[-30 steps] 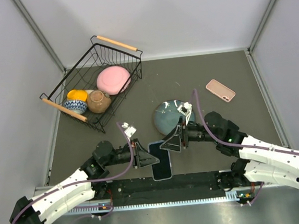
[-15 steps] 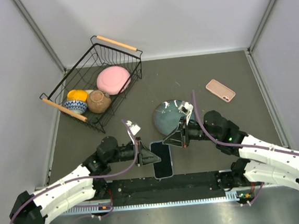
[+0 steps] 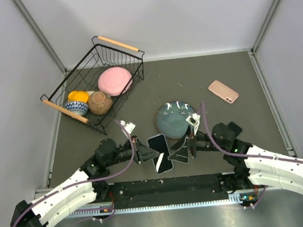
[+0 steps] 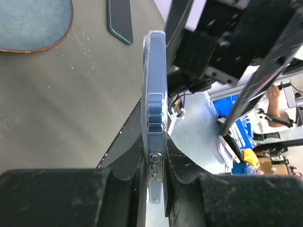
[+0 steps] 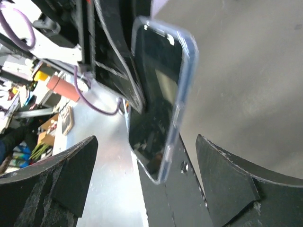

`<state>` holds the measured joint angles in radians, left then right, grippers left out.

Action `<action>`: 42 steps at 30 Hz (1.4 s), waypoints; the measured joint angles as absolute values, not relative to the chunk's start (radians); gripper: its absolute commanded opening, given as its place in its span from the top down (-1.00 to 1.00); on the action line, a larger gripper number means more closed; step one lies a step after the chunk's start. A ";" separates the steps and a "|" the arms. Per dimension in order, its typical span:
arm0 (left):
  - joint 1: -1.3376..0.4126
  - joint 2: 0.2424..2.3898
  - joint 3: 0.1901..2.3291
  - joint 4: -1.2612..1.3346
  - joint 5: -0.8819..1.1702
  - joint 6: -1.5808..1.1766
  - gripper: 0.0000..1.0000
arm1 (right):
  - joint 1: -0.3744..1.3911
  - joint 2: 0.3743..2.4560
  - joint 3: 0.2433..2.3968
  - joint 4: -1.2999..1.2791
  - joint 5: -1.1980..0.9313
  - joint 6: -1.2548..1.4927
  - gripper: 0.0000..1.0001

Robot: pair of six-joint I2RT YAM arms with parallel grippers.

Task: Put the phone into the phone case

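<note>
My left gripper (image 3: pixel 153 155) is shut on a dark phone (image 3: pixel 160 152) with a clear bluish case around its edge and holds it tilted above the table's front edge. In the left wrist view the phone (image 4: pixel 155 104) stands edge-on between my left gripper's (image 4: pixel 155 153) fingers. My right gripper (image 3: pixel 183 152) is open just right of the phone, not touching it. In the right wrist view the phone (image 5: pixel 158 109) sits ahead of my right gripper (image 5: pixel 147 142), between its spread fingers. A pink phone-shaped item (image 3: pixel 223 91) lies at the back right.
A round blue-grey plate (image 3: pixel 173 118) lies just behind both grippers and also shows in the left wrist view (image 4: pixel 28 23). A black wire basket (image 3: pixel 66 83) at the back left holds a pink plate, bowls and a brown pot. Grey walls enclose the table.
The phone was already held in my left gripper, which has turned it slightly. My right gripper has moved nearer, to the phone's right side.
</note>
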<state>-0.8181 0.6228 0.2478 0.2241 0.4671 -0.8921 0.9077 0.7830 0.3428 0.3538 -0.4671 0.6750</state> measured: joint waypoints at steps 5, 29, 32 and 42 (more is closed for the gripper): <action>-0.817 0.604 0.248 0.224 0.429 -0.897 1.00 | 0.908 0.853 0.261 0.456 -0.520 0.737 -0.58; -0.813 0.634 0.242 0.250 0.392 -0.938 1.00 | 0.906 0.998 0.189 0.702 -0.521 0.870 0.95; -0.812 0.658 0.273 0.207 0.397 -0.910 1.00 | 0.905 0.992 0.189 0.677 -0.512 0.879 1.00; -0.811 0.642 0.324 0.076 0.291 -0.834 -0.46 | 0.912 0.942 0.211 0.609 -0.464 0.883 1.00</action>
<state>-0.8112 0.6422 0.3244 0.0757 0.2913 -0.8345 0.9115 0.9424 0.2108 0.6094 -0.4644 0.8833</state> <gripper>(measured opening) 0.499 0.051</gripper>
